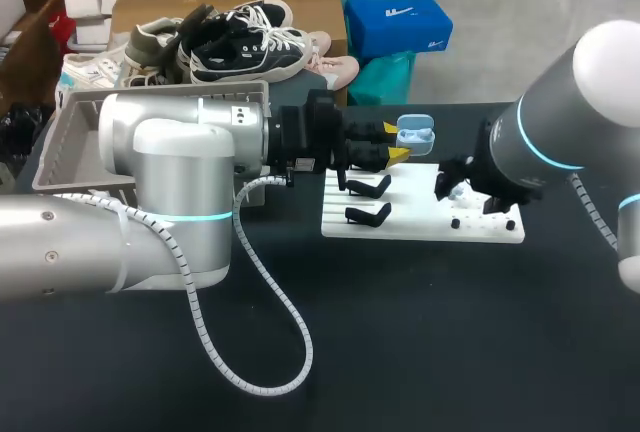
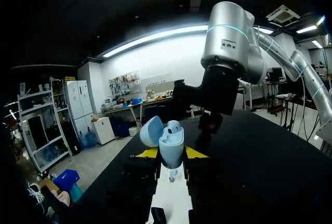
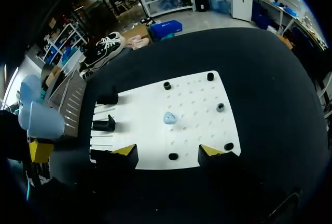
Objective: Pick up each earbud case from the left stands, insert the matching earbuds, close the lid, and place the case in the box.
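Inside open case (image 2: pixel 171 150), one earbud (image 2: pixel 174 127)

The board (image 1: pixel 420 222) lies on the table (image 1: pixel 400 352) ahead of me, right of centre. Stands (image 1: pixel 370 214) sit on its left part. An earbud (image 3: pixel 169 117) lies on its right part, under my right gripper (image 3: pixel 168 154). My left gripper (image 2: pixel 171 155) holds the earbud case (image 2: pixel 171 140) above the middle of the board's far edge. The box (image 1: pixel 55 147) sits far left.

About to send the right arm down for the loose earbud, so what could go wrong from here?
The loose earbud lies on the white board, small against the open right gripper; it may skid away. The left gripper holds the case with its lid open; tilting might spill the seated earbud.
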{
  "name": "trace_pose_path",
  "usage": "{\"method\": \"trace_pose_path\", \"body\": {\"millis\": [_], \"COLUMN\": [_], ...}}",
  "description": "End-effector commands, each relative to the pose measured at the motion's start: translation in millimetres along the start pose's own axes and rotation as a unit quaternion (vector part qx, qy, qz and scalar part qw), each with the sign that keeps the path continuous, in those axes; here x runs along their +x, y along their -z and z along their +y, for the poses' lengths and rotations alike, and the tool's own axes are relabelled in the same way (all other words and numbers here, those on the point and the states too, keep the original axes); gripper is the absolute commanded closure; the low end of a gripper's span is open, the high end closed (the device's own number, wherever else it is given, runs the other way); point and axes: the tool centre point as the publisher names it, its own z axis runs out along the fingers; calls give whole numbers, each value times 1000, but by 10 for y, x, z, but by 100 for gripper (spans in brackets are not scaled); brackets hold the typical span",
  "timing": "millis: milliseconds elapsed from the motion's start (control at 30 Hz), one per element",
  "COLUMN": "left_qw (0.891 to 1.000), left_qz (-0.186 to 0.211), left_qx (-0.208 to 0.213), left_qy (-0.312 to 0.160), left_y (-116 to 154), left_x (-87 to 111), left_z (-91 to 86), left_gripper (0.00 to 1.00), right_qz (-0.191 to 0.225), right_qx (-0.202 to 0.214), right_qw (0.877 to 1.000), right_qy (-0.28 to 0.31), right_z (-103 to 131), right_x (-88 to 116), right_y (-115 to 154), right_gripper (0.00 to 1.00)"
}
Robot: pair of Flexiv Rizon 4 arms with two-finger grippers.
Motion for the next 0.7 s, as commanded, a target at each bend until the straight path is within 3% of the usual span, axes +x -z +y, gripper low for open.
{"method": "trace_pose_path", "body": {"millis": [33,200,700], "left_qw": [1000,1000,1000], "left_qz": [-1,-1,-1], "left_qx": [-1,-1,-1], "left_qy": [-1,-1,-1], "left_y": [-2,-2,-2], "left_x": [7,7,7], "left_z": [-2,-2,-2], "left_gripper": [100,100,100], "right_qz": [-3,-4,4], "right_qx": [8,6,1], "right_qw": [1000,1000,999], "right_qy": [-5,-18,-41], "right_z": [31,-30,-45], "right_x": [-51,-99,-185], "right_y": [-77,-142,-281], "right_gripper": [29,37,50]}}
